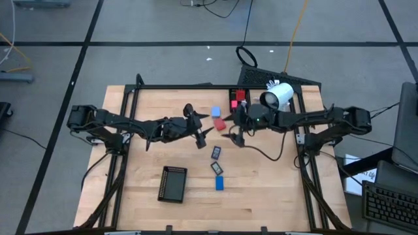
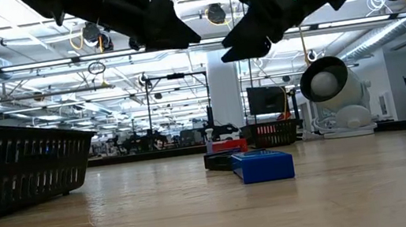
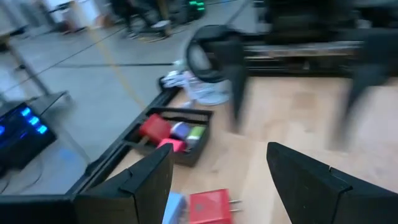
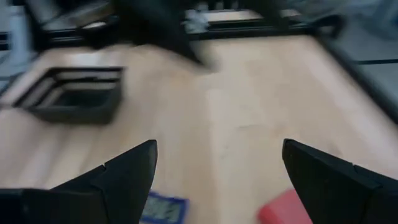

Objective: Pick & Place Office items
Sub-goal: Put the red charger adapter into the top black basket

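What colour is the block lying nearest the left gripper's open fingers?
Red block; left wrist view shows it best.

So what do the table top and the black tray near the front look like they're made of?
Table top: pale wood, plank seams and grain showing, probably a smooth satin finish. Black tray: looks like moulded plastic with slotted sides, matte black.

You've got bright, even light from above here: in the low view the ceiling lights (image 2: 89, 35) blow out white, and both arms go to plain silhouettes against them. Shadows on the wooden table (image 1: 150, 124) are soft and faint under the arms. The high view is crisp enough. Both wrist views are smeared with motion blur; the red block (image 3: 210, 205) and the black tray (image 4: 78, 94) go soft-edged, and the room behind is mush.
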Controlling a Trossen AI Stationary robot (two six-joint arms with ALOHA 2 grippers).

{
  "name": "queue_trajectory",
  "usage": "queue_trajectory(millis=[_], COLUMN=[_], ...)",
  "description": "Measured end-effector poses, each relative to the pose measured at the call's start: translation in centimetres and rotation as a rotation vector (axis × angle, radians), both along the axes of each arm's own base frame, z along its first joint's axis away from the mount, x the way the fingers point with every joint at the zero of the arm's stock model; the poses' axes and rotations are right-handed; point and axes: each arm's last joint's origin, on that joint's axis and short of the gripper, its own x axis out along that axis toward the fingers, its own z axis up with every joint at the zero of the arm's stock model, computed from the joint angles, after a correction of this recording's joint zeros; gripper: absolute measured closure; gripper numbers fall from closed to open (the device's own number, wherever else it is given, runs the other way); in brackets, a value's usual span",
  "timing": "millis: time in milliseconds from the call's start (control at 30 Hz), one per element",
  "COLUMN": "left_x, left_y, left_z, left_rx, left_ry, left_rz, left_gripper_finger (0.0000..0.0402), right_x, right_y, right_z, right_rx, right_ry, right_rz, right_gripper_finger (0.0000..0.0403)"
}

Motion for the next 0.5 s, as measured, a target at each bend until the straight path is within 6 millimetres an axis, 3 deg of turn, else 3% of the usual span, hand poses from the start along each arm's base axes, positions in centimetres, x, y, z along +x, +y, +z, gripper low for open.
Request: queue_trajectory(millis=[133, 500], left_x=[-0.1, -0.1], left_y=[0.9, 1.6], left_z=[-0.1, -0.2], left_rx=[-0.063, -0.11], left_ry=[-0.021, -0.037], left_rz=[0.066, 0.072], left_gripper_finger=[0.0142, 0.0142], right_x=[-0.1, -0.9], right_y=[0.5, 0.3], right_z=[-0.4, -2.0], right_rx=[0.002, 0.02], right_ry=[0.02, 0.111], right_rz=[0.082, 0.068], right_gripper_finger=[0.0067, 0.0067])
